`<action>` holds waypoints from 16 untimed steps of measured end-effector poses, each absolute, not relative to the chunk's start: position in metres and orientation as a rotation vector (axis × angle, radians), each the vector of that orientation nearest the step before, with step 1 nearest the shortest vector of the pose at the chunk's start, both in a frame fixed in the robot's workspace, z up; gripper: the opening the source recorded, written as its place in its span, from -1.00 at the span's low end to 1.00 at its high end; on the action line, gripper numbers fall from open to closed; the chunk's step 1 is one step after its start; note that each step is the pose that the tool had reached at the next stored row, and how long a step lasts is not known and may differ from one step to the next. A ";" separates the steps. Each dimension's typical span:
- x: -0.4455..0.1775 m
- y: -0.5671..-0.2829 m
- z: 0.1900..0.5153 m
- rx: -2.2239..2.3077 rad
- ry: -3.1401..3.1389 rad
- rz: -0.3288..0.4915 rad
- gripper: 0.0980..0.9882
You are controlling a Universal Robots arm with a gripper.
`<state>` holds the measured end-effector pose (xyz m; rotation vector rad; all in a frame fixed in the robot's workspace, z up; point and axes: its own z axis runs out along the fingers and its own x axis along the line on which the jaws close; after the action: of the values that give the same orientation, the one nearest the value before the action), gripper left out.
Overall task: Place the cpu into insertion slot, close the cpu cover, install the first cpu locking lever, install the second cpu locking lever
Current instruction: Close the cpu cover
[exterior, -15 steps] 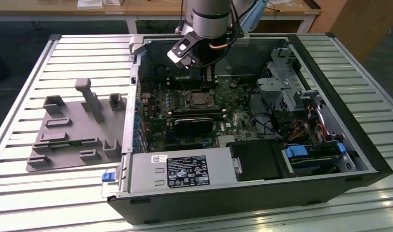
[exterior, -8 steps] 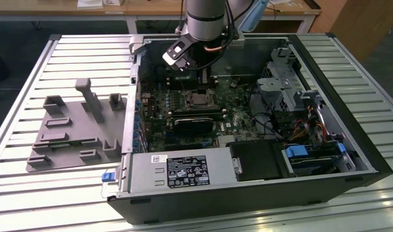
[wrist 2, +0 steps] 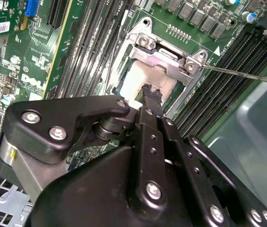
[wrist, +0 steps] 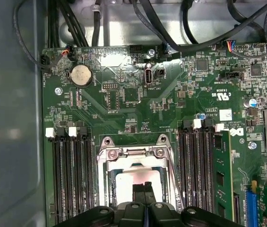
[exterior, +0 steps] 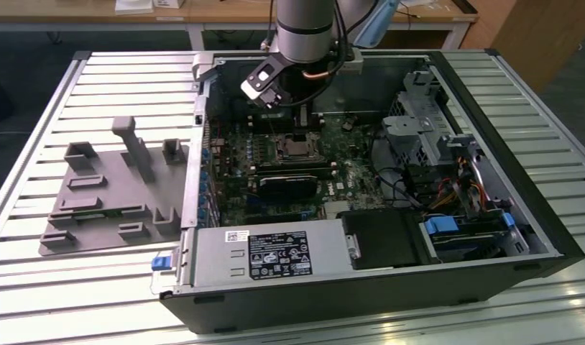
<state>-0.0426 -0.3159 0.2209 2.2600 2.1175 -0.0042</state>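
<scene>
Slatted table [exterior: 43, 302] carries your open computer case [exterior: 369, 305]. Your claw [wrist: 145, 187] is pinched closed on nothing, tips directly over the cpu [wrist: 124, 182], which the cpu cover [wrist: 135, 152] frames. Pressing off-centre could skew the chip or bend pins.

The arm [exterior: 305, 29] is a silver-grey tube with a darker band and a copper-coloured cable [exterior: 323, 72] curling beside it. The gripper [wrist 2: 150, 92] is matt black, built from flat linked bars studded with shiny screws [wrist 2: 153, 190], ending in narrow black fingers [wrist: 139, 193].
</scene>
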 end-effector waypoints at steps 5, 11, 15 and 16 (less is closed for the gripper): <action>-0.043 -0.316 0.221 2.233 2.145 -0.004 -0.99; -0.043 -0.316 0.221 2.113 2.262 -0.001 -0.99; -0.043 -0.316 0.221 2.030 2.336 0.000 -0.99; -0.043 -0.316 0.221 2.008 2.355 0.000 -0.99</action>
<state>-0.0427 -0.3159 0.2208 2.0080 2.3547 0.0002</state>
